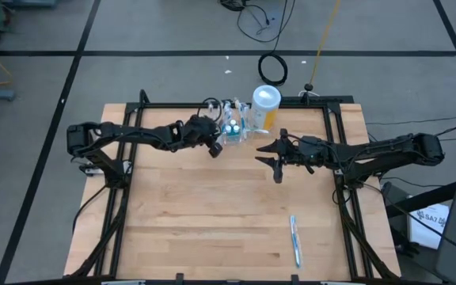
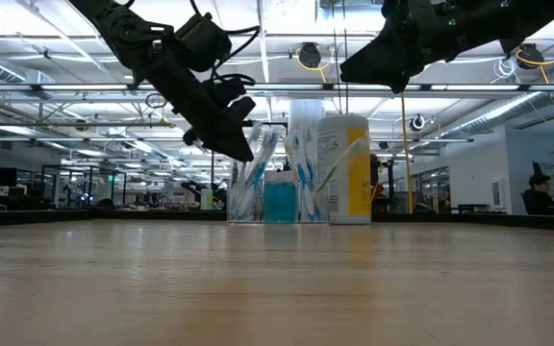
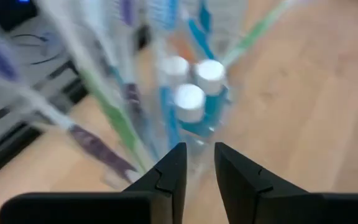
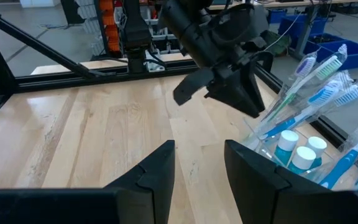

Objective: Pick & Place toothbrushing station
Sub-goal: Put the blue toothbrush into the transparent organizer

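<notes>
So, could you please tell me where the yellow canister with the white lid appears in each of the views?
High view: yellow canister at the table's far edge, centre, beside the clear cup of toothbrushes.
Low view: canister right of centre, just right of the cup.
Left wrist view: not in it.
Right wrist view: not in it.
Shared landmark: the clear cup, seen in all four views.

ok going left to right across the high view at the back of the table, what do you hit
left gripper → clear cup of toothbrushes and small white-capped bottles of blue liquid → yellow canister → right gripper; a lone toothbrush lies apart, nearer the front.
</notes>
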{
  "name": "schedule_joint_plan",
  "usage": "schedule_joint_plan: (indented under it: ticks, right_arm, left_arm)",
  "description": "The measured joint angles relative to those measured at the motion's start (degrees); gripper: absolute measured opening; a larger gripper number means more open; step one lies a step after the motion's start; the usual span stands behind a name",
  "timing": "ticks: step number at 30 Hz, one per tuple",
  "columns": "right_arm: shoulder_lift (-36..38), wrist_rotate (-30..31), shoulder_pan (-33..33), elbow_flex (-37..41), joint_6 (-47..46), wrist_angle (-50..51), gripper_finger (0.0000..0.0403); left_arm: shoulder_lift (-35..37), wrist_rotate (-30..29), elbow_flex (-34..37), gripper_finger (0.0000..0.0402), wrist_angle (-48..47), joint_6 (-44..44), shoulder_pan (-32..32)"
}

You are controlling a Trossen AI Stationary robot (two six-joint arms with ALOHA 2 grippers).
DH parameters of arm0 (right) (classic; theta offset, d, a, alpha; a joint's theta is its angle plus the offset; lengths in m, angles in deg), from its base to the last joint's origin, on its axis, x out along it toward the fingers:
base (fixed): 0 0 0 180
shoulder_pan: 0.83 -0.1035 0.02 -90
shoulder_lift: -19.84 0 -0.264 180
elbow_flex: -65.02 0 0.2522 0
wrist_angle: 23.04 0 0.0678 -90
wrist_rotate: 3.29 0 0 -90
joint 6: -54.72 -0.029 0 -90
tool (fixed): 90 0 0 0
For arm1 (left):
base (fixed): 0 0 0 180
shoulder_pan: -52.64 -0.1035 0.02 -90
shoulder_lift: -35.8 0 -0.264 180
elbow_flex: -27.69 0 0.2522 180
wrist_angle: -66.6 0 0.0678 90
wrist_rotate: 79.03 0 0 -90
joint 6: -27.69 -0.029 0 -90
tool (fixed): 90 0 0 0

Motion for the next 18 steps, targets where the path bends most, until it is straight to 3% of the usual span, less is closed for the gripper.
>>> schedule_joint_plan:
  ticks: [6, 10, 14, 18]
  right_arm:
    - [0.0, 0.0, 0.0, 0.0, 0.0, 0.0, 0.0130]
    - [0.0, 0.0, 0.0, 0.0, 0.0, 0.0, 0.0130]
    - [0.0, 0.0, 0.0, 0.0, 0.0, 0.0, 0.0130]
    - [0.0, 0.0, 0.0, 0.0, 0.0, 0.0, 0.0130]
  left_arm:
    - [-0.2, 6.5, 0.0, 0.0128, -0.8, -5.3, 0.0]
    - [-0.2, 6.6, 0.0, 0.0150, -1.6, -11.0, -0.1]
    - [-0.3, 4.0, 0.0, 0.0153, -1.9, -16.8, -1.1]
    - [-0.3, 8.1, 0.0, 0.0150, -2.9, -17.6, -3.1]
